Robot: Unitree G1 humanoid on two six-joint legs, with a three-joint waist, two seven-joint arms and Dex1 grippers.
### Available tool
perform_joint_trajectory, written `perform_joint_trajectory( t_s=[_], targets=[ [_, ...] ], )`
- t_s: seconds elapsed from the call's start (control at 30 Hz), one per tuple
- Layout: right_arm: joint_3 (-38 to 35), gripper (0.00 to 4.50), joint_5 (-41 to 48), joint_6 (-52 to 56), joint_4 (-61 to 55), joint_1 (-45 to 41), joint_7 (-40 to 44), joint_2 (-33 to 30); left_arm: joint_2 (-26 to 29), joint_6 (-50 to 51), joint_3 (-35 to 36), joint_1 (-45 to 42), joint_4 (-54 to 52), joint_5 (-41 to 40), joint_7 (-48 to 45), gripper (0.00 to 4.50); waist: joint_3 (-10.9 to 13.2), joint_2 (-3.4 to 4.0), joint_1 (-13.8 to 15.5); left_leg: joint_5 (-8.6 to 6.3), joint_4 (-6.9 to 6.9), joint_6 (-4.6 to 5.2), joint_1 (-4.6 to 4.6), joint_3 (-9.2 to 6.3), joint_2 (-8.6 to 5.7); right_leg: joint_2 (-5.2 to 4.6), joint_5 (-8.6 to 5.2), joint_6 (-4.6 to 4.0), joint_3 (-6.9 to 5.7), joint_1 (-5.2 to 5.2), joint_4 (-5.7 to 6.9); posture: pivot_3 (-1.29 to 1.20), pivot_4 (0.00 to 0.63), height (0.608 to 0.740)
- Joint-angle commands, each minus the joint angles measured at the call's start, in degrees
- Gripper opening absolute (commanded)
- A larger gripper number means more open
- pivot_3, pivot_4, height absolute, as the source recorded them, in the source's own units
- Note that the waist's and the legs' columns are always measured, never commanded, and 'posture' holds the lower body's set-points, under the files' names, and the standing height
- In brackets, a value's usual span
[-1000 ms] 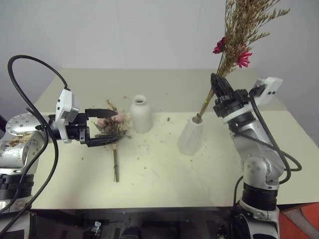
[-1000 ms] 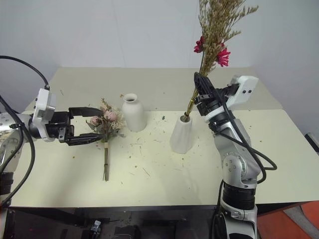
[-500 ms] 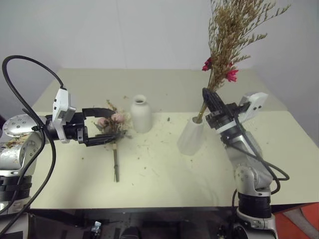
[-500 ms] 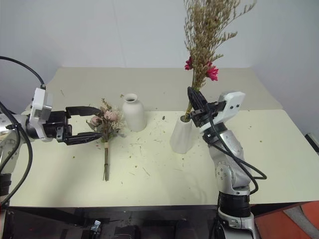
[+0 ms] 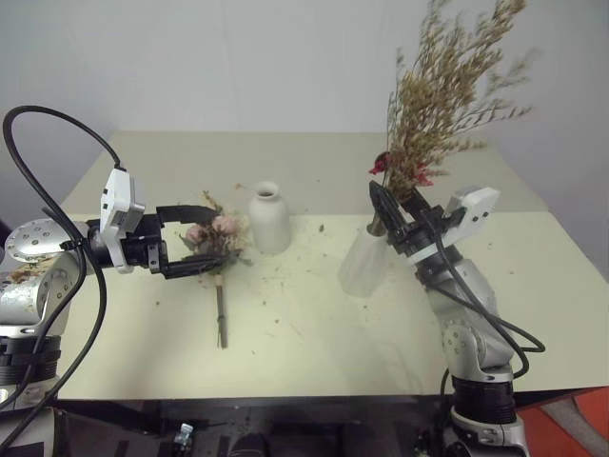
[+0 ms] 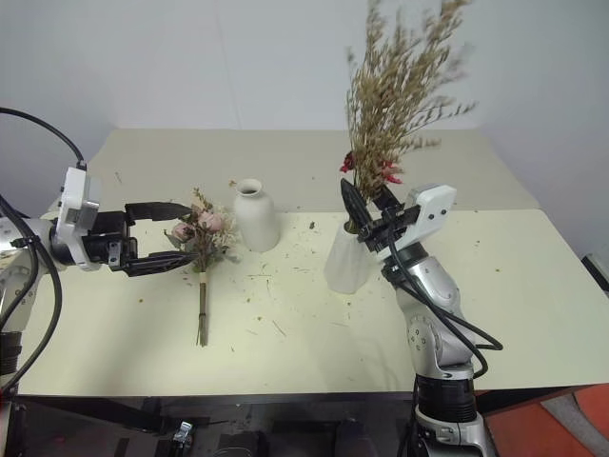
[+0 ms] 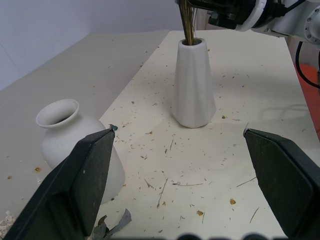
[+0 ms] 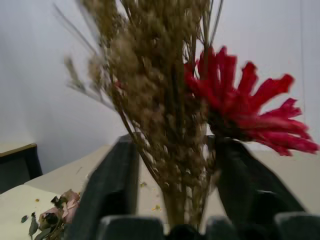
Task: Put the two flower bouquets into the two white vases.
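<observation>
Pale wall behind, cream bench strewn with dry flower crumbs. Landmark throughout: the cone-shaped vase, standing right of the bench's middle.

Dry tan spray with red-pink daisies now seated stem-down in the cone vase's mouth, sunk lower than a second ago, when lifted higher and only just entering the neck; heads now sitting close above the rim, spray leaning slightly up and to the right. Right gripper just beside and above the cone vase's mouth, come down with the spray and loosened from its earlier clamp: fingers now parted to either side of the stems, seen in the right wrist view with stems running free between them, apparently no longer squeezed. Meaning, as a judgement: first bouquet as good as delivered, right arm due only to back away without dragging the spray or tipping the vase.

Bottle-shaped vase well to the left of the cone vase, upright, mouth empty. Pink rose bunch lying flat on the bench further left again, just beyond the bottle vase, stem trailing toward the near edge. Left gripper unmoved, spread wide above the rose heads, holding nothing yet. Second half of the task still undone: lower, close, lift, stand the roses in the bottle vase.
</observation>
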Motion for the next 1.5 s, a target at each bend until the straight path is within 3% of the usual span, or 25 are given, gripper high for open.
perform_joint_trajectory(
  t_s=[0.03, 0.1, 0.13, 0.27, 0.77, 1.03, 1.2, 1.3, 1.5],
  targets=[
    [0.3, 3.70, 0.8, -0.4, -2.7, 0.4, 0.2, 0.0, 0.6, -1.0, 1.3, -0.5, -1.2, -0.3, 0.2, 4.50, 0.0, 0.00, 0.0, 0.00, 0.00, 0.00, -0.01, 0.00, -0.01, 0.00, 0.00, 0.00, 0.00, 0.00, 0.00, 0.00, 0.150, 0.740],
    [0.6, 4.42, 0.0, 0.2, -2.8, 0.9, -0.6, -0.4, 0.5, -1.0, 1.1, -0.6, -1.2, -0.2, 0.4, 4.50, 0.0, 0.00, 0.0, 0.00, 0.00, 0.00, 0.00, 0.00, 0.00, 0.00, 0.00, 0.00, 0.00, 0.00, 0.00, 0.00, 0.150, 0.740],
    [0.8, 4.47, -0.5, 1.5, -3.0, 1.0, -1.3, -1.0, 0.4, -1.1, 1.1, -0.6, -1.2, -0.2, 0.5, 4.50, 0.0, 0.00, 0.0, 0.00, 0.00, 0.00, 0.00, 0.00, 0.00, 0.00, 0.00, 0.00, 0.00, 0.00, 0.00, 0.00, 0.150, 0.740],
    [0.7, 4.47, -2.2, 3.5, -4.0, 1.6, -2.6, -3.1, 0.4, -1.2, 0.8, -0.7, -0.9, 0.0, 0.5, 4.50, 0.0, 0.00, 0.0, 0.00, 0.00, 0.00, -0.01, 0.00, -0.01, -0.01, 0.00, 0.00, 0.00, 0.00, 0.00, 0.00, 0.150, 0.740],
    [-4.9, 4.47, 5.8, 16.2, -19.6, 10.5, -0.1, -16.1, 0.2, -1.1, 0.8, -0.4, -0.8, 0.1, 0.6, 4.50, 0.0, -0.01, 0.1, 0.00, 0.00, 0.00, 0.03, 0.01, 0.00, 0.00, -0.15, 0.22, 0.02, 0.04, -0.03, 0.00, 0.150, 0.740],
    [-14.5, 4.47, 16.3, 28.5, -28.4, 19.4, 5.7, -31.3, 2.7, 4.8, 5.3, 7.4, -9.0, -1.3, 6.0, 4.50, 0.0, -0.02, 0.6, -0.01, 0.00, 0.01, -0.06, 0.02, -0.03, -0.07, -0.17, 0.24, 0.02, 0.05, -0.13, 0.00, 0.150, 0.740],
    [-18.9, 4.47, 24.1, 32.3, -30.7, 23.8, 13.7, -40.5, 2.4, 21.0, 7.6, 13.4, -21.0, -3.8, 21.0, 4.50, 0.0, -0.05, 0.9, -0.01, 0.01, 0.01, 0.12, 0.04, 0.01, -0.04, -0.19, 0.26, 0.04, 0.20, -0.12, 0.00, 0.150, 0.740],
    [-17.3, 4.47, 27.6, 32.9, -30.4, 20.7, 18.0, -45.3, 0.2, 35.1, 8.5, 14.7, -29.0, -7.5, 32.9, 4.50, 0.0, -0.07, 1.0, -0.01, 0.01, 0.01, 0.13, 0.03, 0.02, -0.03, -0.20, 0.29, 0.04, 0.21, -0.11, 0.00, 0.150, 0.740],
    [-12.5, 4.47, 27.6, 32.3, -26.4, 13.2, 21.1, -48.4, -10.0, 56.9, 6.5, 7.7, -35.0, -6.2, 54.5, 4.50, -0.1, -0.15, 1.7, -0.01, 0.06, 0.00, 0.10, 0.01, -0.02, -0.03, -0.19, 0.31, -0.01, 0.23, -0.13, 0.00, 0.150, 0.740]
  ],
)
